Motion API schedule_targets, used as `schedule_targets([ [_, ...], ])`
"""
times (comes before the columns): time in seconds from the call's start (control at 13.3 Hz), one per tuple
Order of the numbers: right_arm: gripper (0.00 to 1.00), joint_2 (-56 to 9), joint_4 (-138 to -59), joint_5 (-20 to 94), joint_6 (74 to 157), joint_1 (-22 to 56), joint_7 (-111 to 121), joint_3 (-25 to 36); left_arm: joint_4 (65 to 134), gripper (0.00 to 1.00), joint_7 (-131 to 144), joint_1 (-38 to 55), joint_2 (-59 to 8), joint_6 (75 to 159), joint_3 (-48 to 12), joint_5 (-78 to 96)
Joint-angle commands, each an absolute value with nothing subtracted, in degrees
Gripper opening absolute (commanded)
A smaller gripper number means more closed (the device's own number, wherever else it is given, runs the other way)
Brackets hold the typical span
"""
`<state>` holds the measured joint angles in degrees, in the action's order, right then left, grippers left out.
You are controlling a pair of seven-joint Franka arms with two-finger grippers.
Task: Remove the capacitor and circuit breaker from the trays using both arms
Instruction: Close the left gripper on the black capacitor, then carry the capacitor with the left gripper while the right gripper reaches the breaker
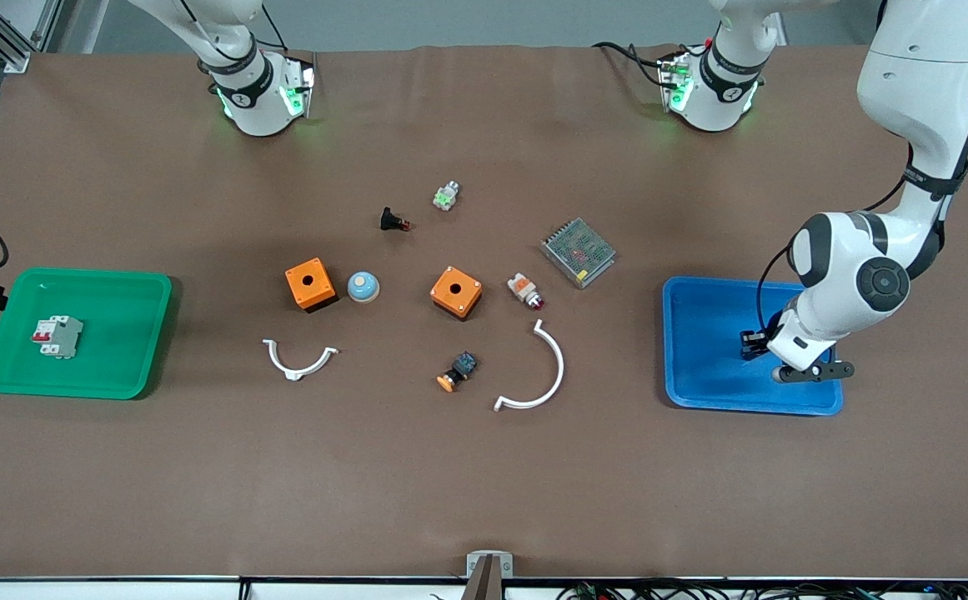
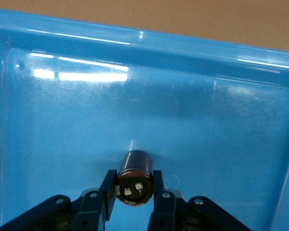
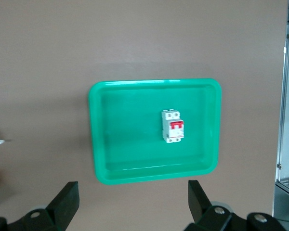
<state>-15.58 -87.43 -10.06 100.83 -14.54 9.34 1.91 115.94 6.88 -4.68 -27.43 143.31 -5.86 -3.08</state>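
In the front view I saw the left gripper [image 1: 752,343] low in the blue tray [image 1: 700,392] at lower right, and the breaker [image 1: 57,337] lying in the green tray [image 1: 125,283] at far left. My left wrist view showed the fingers [image 2: 108,188] clamped on the capacitor [image 2: 133,178], bottom centre. In my right wrist view the right gripper [image 3: 132,204] hung spread wide, high over the breaker [image 3: 173,126] at frame centre.

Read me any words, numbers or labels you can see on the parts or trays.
None can be read.
Breaker in the green tray: any print too small.
Capacitor, between the left pincer's fingers in the blue tray: sleeve print blurred.
Right pincer, open, above: unmarked.
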Motion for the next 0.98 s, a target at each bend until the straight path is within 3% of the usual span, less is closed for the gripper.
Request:
schedule_targets([
  [0.0,1.00,-18.54,-85.34,-10.90,102.38,-19.06,16.84,1.32,115.40,0.01,6.86,-4.75,-26.99,143.88,-6.24,-3.34],
  [0.45,1.00,-24.60,-85.43,-6.25,109.25,-25.65,23.81,1.32,114.79,0.00,16.76,-4.66,-21.28,140.82,-12.29,-3.16],
  [0.9,1.00,-31.89,-85.87,-5.98,115.30,-25.49,26.98,1.23,103.21,0.00,35.38,2.35,-23.80,132.54,-16.00,-3.60],
])
